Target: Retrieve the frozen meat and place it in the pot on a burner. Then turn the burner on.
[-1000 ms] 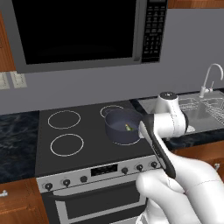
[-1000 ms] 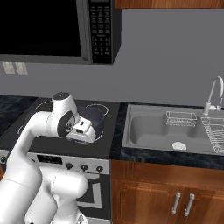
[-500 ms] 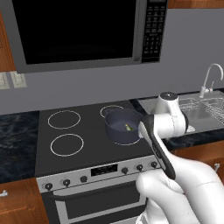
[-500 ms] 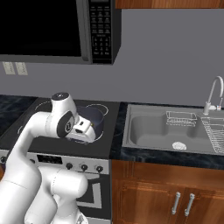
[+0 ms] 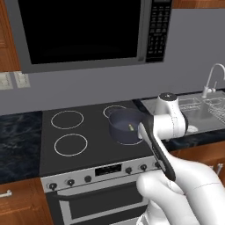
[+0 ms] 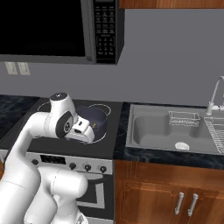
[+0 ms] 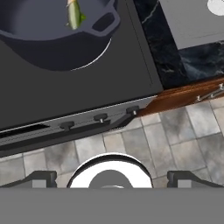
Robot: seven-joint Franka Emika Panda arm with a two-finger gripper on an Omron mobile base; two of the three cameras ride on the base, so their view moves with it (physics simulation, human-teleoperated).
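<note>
Left to right now: two bare burner rings on the left of the cooktop; then the pot on the front right burner, its white ring peeping out under the pot's wall; then the arm, with the gripper hanging out past the stove's front edge, tips spread wide and nothing between them; off to the right, the sink.

The meat is already in the pot, lying on the floor of it near the handle; so the step in hand, by my reading, is the knob. The knobs sit in a row along the front panel, just below the glass; I cannot say for sure which one belongs to this burner, so matching it comes first. To do it well: bring the gripper down square to the panel, centre the chosen knob between the tips, close firmly, then turn about the knob's own axis; a skewed approach would likely slip off so small a knob.

The meat itself: a small thin sliver, greenish-yellow with an orange tip, tiny against the dark blue-grey pot; light and easily shifted, I'd say, but safe where it lies.
</note>
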